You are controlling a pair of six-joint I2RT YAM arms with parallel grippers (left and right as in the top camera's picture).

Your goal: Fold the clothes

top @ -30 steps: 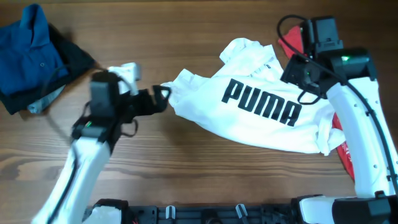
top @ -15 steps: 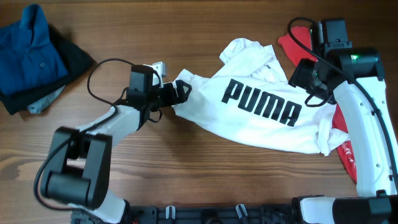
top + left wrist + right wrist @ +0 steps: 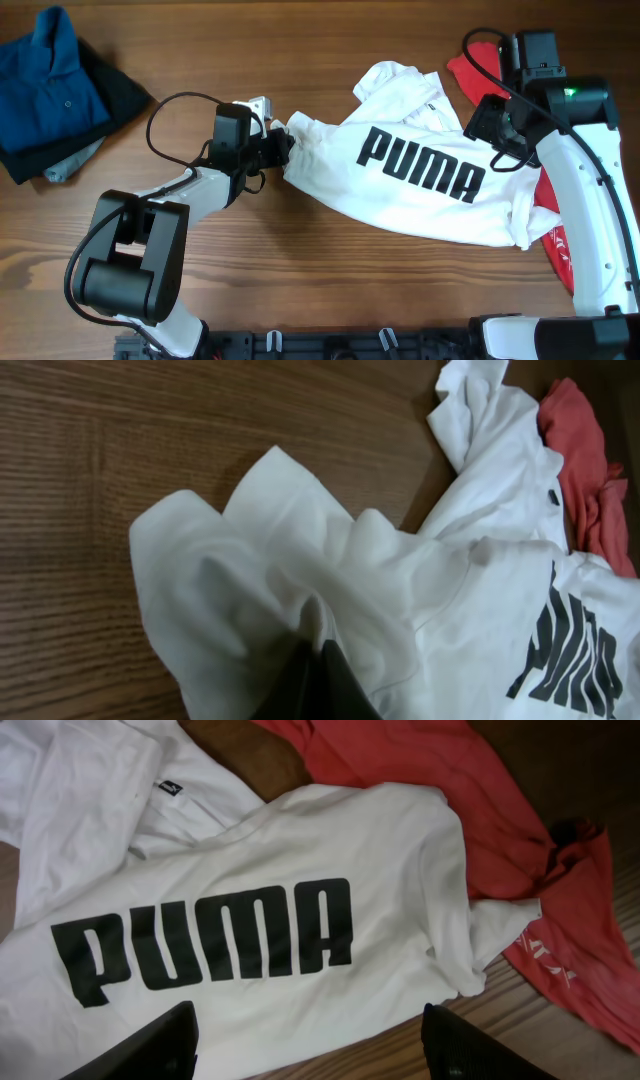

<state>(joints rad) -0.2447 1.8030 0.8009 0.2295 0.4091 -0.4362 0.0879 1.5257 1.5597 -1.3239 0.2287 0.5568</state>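
At mid-table, your left gripper [image 3: 284, 150] pinches bunched left edge of white PUMA T-shirt [image 3: 420, 185], which lies rumpled toward right side. Your right gripper [image 3: 320, 1055] hangs over print, jaws wide. Red shirt [image 3: 450, 800] partly under it; blue polo [image 3: 45, 75] far left.

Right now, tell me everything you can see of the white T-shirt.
The T-shirt is white, soft-looking fabric with a black block PUMA print and a small black tag near the neck. It lies unfolded and rumpled on the table, print up. Its left corner is bunched and pinched by the left tool. Its right side overlaps a red garment. The right tool hangs open above it, apparently not touching.
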